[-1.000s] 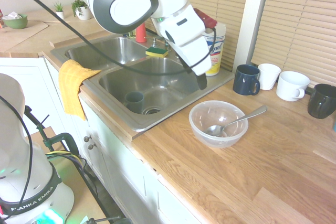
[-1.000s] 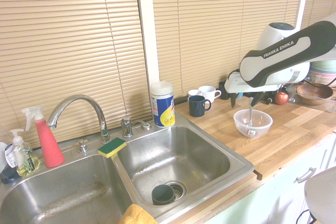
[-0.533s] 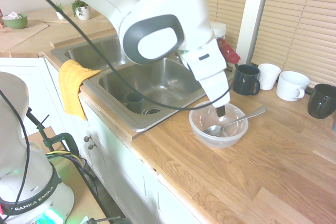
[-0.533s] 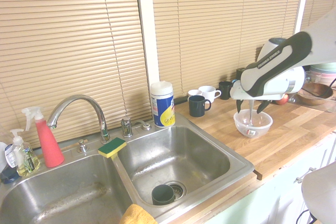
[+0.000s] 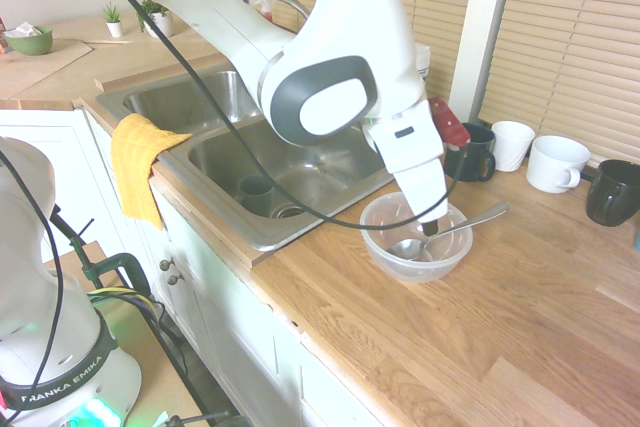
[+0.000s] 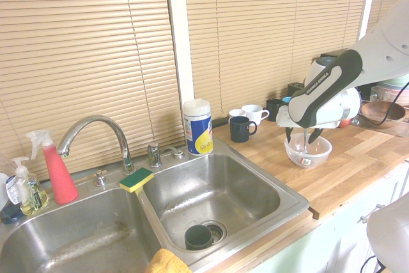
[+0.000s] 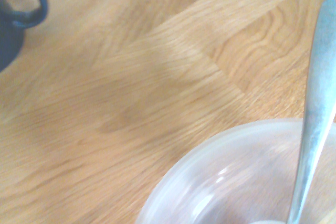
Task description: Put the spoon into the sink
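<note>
A steel two-basin sink point(image 5: 300, 162) is set in the left part of a wooden counter point(image 5: 520, 327); it has no spoon in it. Just right of the sink, near the counter's front edge, stands a clear bowl point(image 5: 415, 237). The spoon point(image 5: 447, 230) lies in it, scoop down, handle resting on the right rim. Within the last second the white arm has lowered to the bowl; its gripper point(image 5: 432, 231) now dips inside the bowl at the spoon's handle, so a grasp looks imminent. In the second exterior view the fingers point(image 6: 291, 135) are spread apart. Whether they touch the spoon is unclear. The arm hides the faucet's base and part of a navy mug point(image 5: 472, 152).
</note>
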Tool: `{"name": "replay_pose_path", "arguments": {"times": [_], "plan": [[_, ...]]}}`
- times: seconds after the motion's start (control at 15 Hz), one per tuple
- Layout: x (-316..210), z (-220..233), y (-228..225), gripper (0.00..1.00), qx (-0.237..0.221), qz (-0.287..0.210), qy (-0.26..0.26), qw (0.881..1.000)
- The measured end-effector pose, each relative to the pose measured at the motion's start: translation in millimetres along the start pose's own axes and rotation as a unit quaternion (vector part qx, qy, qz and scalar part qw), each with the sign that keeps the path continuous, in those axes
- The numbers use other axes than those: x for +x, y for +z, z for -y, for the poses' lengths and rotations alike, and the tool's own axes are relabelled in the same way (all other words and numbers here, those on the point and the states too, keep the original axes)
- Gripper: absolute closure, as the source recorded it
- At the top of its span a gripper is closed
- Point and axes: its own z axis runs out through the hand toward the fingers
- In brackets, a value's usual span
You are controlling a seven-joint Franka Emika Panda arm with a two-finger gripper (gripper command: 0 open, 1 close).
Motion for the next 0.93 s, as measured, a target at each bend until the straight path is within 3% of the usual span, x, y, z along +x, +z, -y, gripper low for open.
{"name": "replay_pose_path", "arguments": {"times": [0.93], "plan": [[28, -6, 35, 1.00, -0.010, 0.009, 0.031, 0.999]]}}
